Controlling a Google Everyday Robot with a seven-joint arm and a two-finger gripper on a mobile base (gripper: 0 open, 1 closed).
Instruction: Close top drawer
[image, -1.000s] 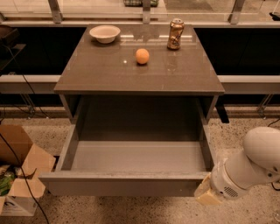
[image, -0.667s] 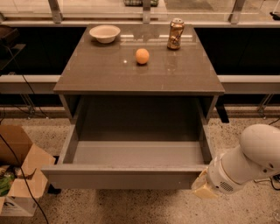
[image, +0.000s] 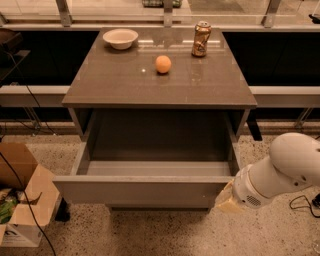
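The top drawer (image: 142, 191) is a wide grey drawer pulled out from under the brown cabinet top (image: 160, 80). Its smooth grey inside (image: 157, 167) holds nothing. The flat handleless front faces the camera. My gripper (image: 227, 200) is at the end of the white arm (image: 285, 172), at the right end of the drawer front, touching or nearly touching it. Only its tan tip shows.
On the cabinet top stand a white bowl (image: 120, 38), an orange (image: 163, 64) and a drink can (image: 201, 38). An open cardboard box (image: 22, 200) sits on the floor at the left. Cables (image: 300, 202) lie on the floor at the right.
The drawer has slid partway in, so less of its inside shows. My arm has moved forward with the drawer front.
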